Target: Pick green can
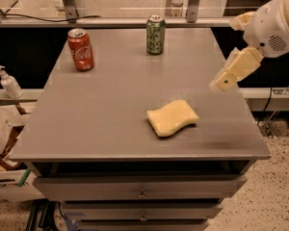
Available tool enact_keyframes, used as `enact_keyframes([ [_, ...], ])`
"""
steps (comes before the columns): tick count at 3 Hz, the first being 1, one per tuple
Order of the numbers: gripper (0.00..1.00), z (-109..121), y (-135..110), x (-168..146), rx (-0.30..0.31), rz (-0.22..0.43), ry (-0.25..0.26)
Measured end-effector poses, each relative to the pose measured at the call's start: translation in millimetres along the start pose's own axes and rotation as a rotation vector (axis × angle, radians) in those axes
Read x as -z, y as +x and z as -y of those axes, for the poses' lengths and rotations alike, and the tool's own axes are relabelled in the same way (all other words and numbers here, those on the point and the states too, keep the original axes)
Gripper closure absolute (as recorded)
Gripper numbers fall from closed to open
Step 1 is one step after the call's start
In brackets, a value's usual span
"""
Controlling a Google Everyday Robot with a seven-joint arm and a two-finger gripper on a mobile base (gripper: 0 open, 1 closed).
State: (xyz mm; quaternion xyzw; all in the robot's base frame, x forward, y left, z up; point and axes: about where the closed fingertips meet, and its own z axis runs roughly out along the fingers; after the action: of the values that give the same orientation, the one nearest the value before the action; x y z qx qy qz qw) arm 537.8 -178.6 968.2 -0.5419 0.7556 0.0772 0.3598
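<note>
A grey table [106, 109] fills the middle of the camera view. Think of its top as a clock face, with 12 o'clock at the far edge.

The green can [155, 35] stands up straight at about 12 o'clock, near the far edge. It is dark green with pale marks and a silver top. Nothing is touching it.

A red can [81, 49] stands up straight at about 10 o'clock, well apart from the green can. A yellow sponge [172, 118] lies flat at about 4 o'clock, nearer the front edge. It has a wavy shape.

The gripper [226, 81] is at about 3 o'clock, up in the air over the right edge of the table. It is pale yellow and points down and to the left, toward the table top. It hangs from a big white arm [272, 25] that comes in from the top right corner. The gripper is spread wide open. It touches no can and no sponge, and it is well apart from the green can.

Off the table at 9 o'clock, a small white soap bottle [9, 82] with a pump stands on a low ledge. Under the table top at 6 o'clock there are grey drawers [142, 189] with small knobs.
</note>
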Motion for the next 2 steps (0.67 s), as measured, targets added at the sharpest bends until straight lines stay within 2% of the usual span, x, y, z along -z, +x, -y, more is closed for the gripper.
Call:
enact_keyframes([
  [1,0.00,3,-1,-7,0.005,0.015,0.000],
  [2,0.00,14,-9,-23,0.003,0.068,0.010],
])
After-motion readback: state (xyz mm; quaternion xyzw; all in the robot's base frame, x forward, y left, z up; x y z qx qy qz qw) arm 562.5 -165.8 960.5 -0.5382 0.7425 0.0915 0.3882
